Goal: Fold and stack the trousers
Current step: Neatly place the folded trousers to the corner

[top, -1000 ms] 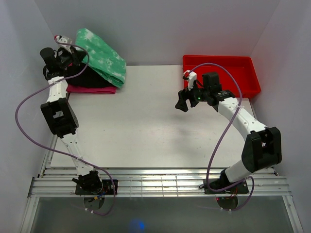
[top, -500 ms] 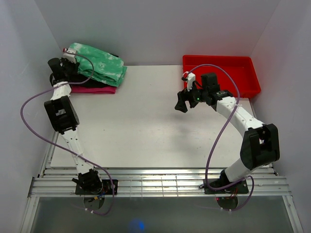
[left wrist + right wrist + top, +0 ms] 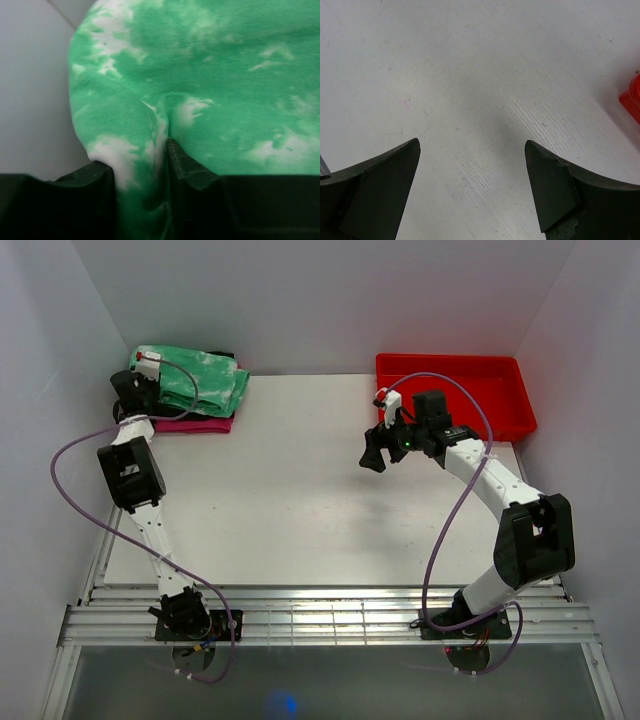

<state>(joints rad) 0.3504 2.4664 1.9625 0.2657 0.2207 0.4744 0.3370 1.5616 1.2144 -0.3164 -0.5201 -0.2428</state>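
The pale grey worktop carries a red plastic bin at its far right corner. At the far left corner, the bright green, white-blotched tie-dye trousers lie folded on a black garment, with a pink one beneath it. The left hand pinches a fold of the trousers between its fingers. The right hand hangs wide open above bare worktop, holding nothing.

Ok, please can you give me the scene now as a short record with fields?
trousers: green tie-dye, folded, lying on the black garment, above the pink one, at the far left corner of the table
left gripper: a fold of the trousers between its fingers; clamped or loosened, unclear
right gripper: open, empty, above the table near the red bin
red bin: far right
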